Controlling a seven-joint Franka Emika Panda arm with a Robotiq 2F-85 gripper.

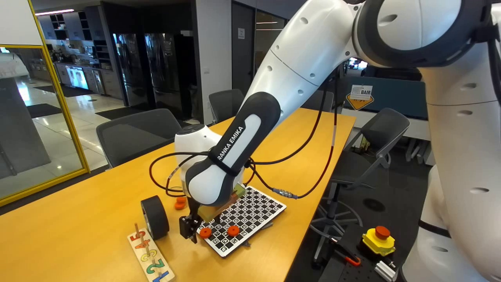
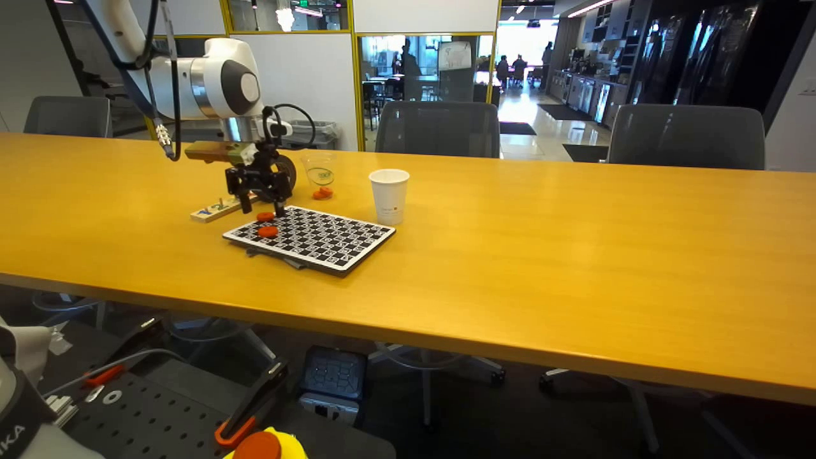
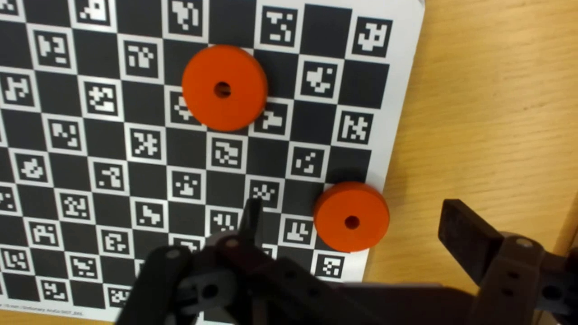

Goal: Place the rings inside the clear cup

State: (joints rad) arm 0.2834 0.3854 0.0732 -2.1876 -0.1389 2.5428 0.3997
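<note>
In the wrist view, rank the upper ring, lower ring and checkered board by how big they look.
Largest: the checkered board, running out of frame.
Next: the upper ring.
Smallest: the lower ring, looking slightly smaller; nearness to the camera may explain that, so their true order is unsure.

We record, near the checkered board (image 1: 250, 213), one wooden strip (image 1: 152, 257) bearing numerals 5, 4, 3, 2, 1. Above the board: one arm link (image 1: 235, 145), lettered "RANKA EMIKA". Well beyond the board: one white sign (image 1: 361, 93), legible part "BAIR". Well apart from the board: one robot section (image 2: 20, 428), lettered "IKA". On the board's margin (image 3: 49, 308) we read "Dictionary: ArUco", its ending blurred.
</note>
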